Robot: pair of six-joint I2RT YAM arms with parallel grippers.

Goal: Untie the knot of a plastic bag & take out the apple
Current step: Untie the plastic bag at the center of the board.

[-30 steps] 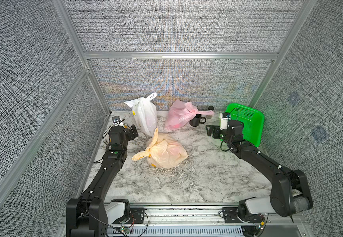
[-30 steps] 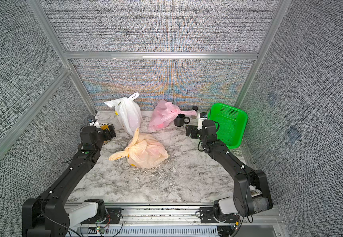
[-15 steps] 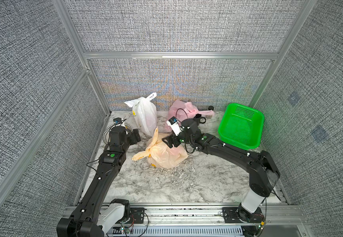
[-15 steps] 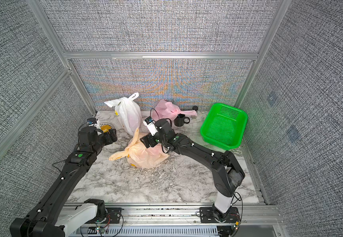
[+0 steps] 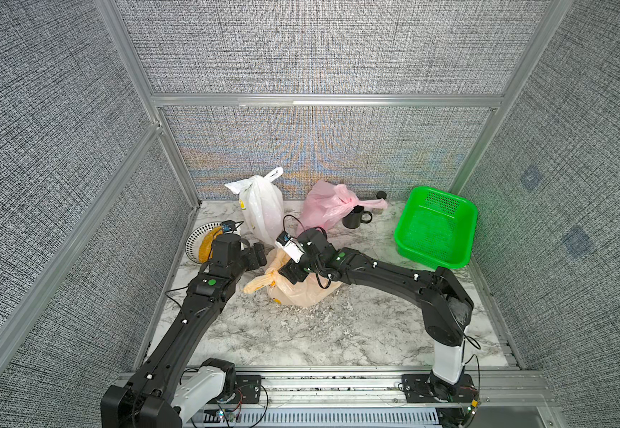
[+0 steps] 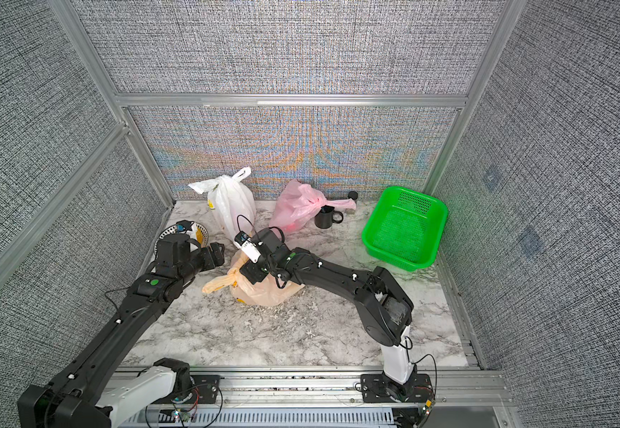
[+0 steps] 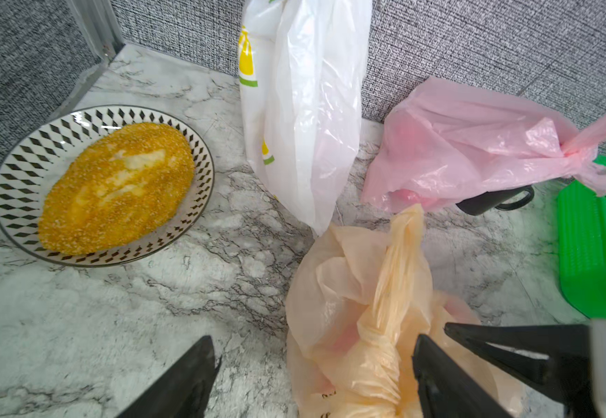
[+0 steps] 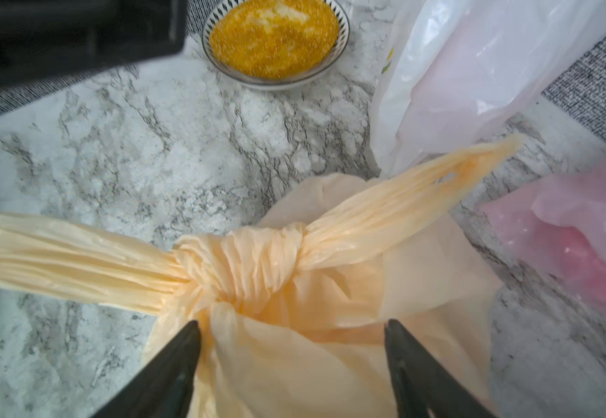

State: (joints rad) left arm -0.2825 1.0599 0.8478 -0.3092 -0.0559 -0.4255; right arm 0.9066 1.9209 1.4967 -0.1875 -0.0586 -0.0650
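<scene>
The peach plastic bag [image 5: 301, 292] [image 6: 264, 292] lies mid-table, tied shut. Its knot [image 8: 247, 260] [image 5: 272, 275] has one tail pointing at the left arm and the other at the back wall. The apple is hidden inside the bag. My right gripper [image 8: 292, 325] [image 5: 290, 272] hangs over the bag just behind the knot. It is open, its jaws straddling loose bag film without pinching it. My left gripper [image 7: 312, 347] [image 5: 260, 254] is open and level with the knot [image 7: 377, 347], which lies by one of its fingers.
A white bag [image 5: 262, 211] and a pink tied bag [image 5: 328, 205] stand at the back wall. A black mug [image 5: 354, 218] sits beside the pink one. A green basket [image 5: 434, 229] is at the back right. A patterned plate [image 7: 15, 159] with a yellow bun sits back left.
The right arm swung from beside the green basket across to the peach bag, and its jaws narrowed. The left gripper moved to the right toward the bag's knot.
</scene>
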